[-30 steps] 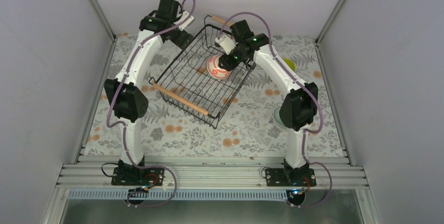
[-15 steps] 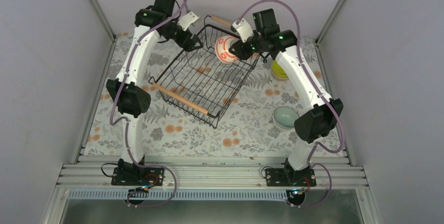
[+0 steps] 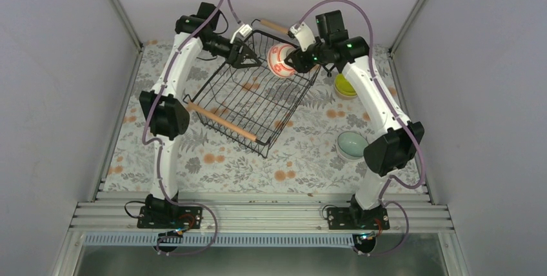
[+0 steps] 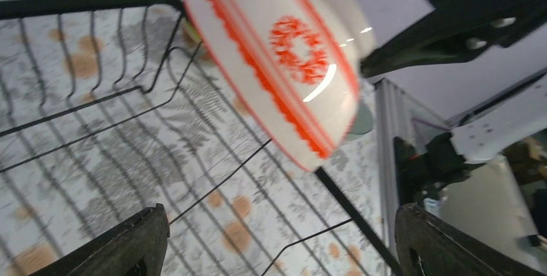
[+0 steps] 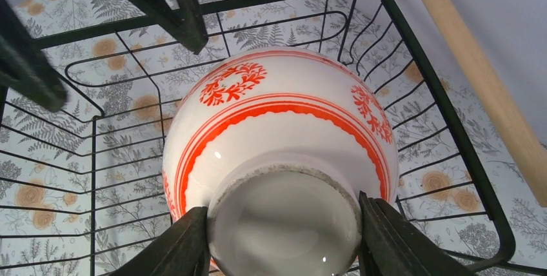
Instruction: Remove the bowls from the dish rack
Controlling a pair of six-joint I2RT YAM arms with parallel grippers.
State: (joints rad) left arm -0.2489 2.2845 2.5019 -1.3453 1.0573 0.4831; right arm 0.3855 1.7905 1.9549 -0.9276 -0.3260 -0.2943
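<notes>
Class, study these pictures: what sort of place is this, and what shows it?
Probably a robot test cell, not a real kitchen: plain grey panel walls, two arms bolted to an aluminium rail, and a floral cloth staged with a wire dish rack and bowls.

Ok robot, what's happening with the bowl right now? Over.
Right claw shut on red-patterned bowl over dish rack. Left claw open nearby. Nothing blocking.

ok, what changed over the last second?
Right pincer, shut on the red-patterned bowl, lifted it from the dish rack floor toward the far rim. Left pincer, open, swung in over the rack toward that bowl. Dish rack, yellow-green bowl and mint bowl stayed put.
</notes>
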